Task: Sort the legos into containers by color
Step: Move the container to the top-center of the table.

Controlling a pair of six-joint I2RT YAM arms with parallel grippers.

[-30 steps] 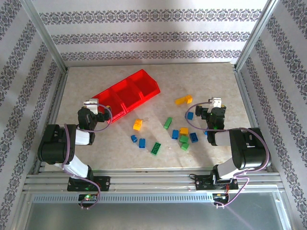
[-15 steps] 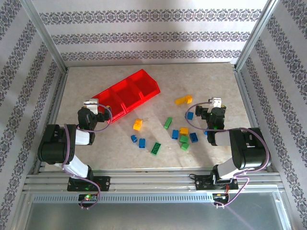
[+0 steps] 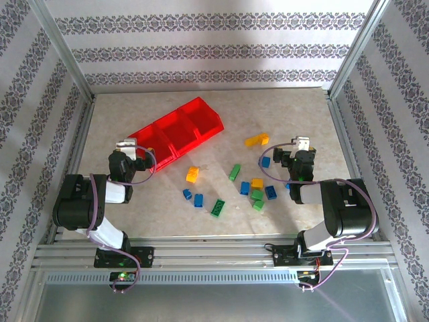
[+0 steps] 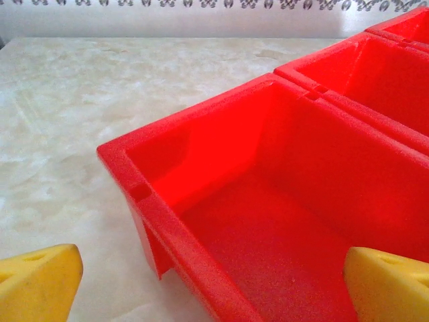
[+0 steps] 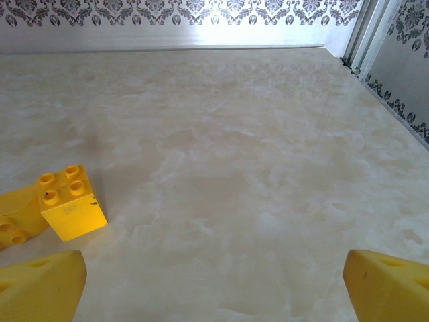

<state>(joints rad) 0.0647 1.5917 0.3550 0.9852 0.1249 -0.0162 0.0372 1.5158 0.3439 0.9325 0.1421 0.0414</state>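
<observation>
The containers are three compartments of one red tray [image 3: 177,131] at the back left. In the left wrist view the tray's near corner [image 4: 171,231] lies right before my left gripper [image 4: 214,288], which is open; the nearest compartment is bare. The legos lie loose mid-table: yellow [image 3: 257,140], orange [image 3: 193,174], green [image 3: 218,207], blue [image 3: 198,200], and a mixed cluster [image 3: 257,191]. My right gripper [image 5: 214,288] is open over bare table, with a yellow brick [image 5: 70,201] ahead to its left. In the top view my left gripper [image 3: 132,149] and right gripper [image 3: 298,149] hang low.
Metal frame rails and patterned walls close the table on three sides; the right rail [image 5: 365,40] is close to the right arm. Bare marble-look table [image 3: 281,107] stretches behind the bricks.
</observation>
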